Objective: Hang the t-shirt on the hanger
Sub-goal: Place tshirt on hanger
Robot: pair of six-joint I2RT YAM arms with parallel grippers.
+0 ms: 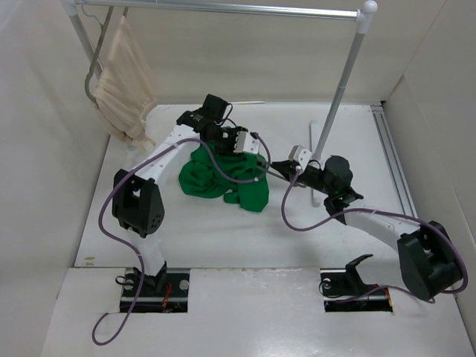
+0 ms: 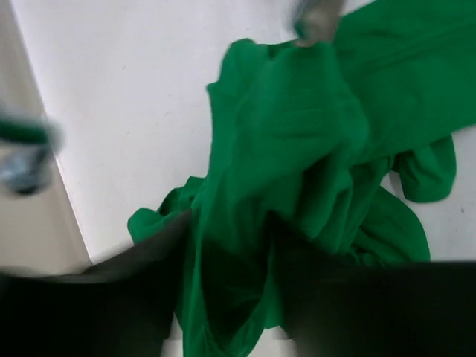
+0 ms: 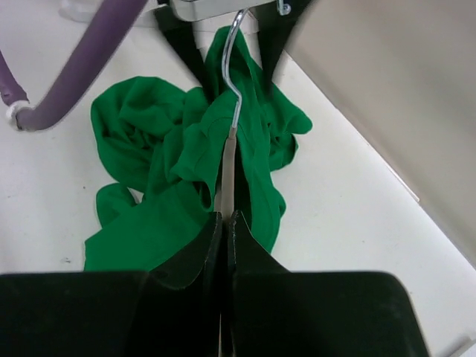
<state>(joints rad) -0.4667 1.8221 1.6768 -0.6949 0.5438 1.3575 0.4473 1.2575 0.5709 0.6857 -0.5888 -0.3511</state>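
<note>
The green t-shirt [image 1: 223, 178] lies crumpled on the white table, between the two arms. My left gripper [image 1: 251, 149] is over its far right edge. In the blurred left wrist view the left gripper [image 2: 230, 223] is open, and a fold of the t-shirt [image 2: 297, 134] runs through the gap between its dark fingers. My right gripper [image 1: 286, 165] reaches in from the right. The right wrist view shows it [image 3: 225, 216] shut on the thin greyish-brown hanger [image 3: 227, 167]. The hanger's metal hook [image 3: 235, 82] points away over the t-shirt [image 3: 149, 149], towards the left gripper.
A white clothes rail [image 1: 223, 7] crosses the back, and its right post [image 1: 342, 82] stands just behind the right gripper. A beige garment [image 1: 123, 82] hangs at the rail's left end. Side walls close in the table. A purple cable [image 3: 82, 59] loops near the shirt.
</note>
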